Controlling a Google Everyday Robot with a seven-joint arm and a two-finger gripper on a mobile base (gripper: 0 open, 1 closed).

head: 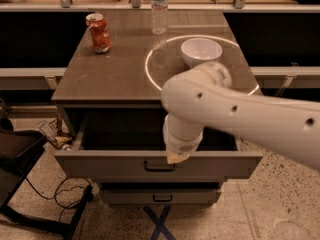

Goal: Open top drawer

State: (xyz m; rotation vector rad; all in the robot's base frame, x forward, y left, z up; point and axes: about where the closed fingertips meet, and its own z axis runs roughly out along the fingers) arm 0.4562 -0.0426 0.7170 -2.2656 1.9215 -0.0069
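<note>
The top drawer (pixel 100 165) is a wide grey-brown front pulled out from under the tabletop, with a small dark handle (pixel 160 166) at its centre. Its dark inside shows behind the front. My white arm reaches in from the right. My gripper (pixel 178 156) hangs at the drawer's front edge, just above and right of the handle. Its closed fingers show below the wrist.
On the tabletop (pixel 115 74) stand a red can (pixel 98 32), a clear water bottle (pixel 159 8) and a white bowl (pixel 201 51). A narrower drawer front (pixel 160 197) sits below. Dark cables (pixel 55 194) and a dark object lie on the floor at left.
</note>
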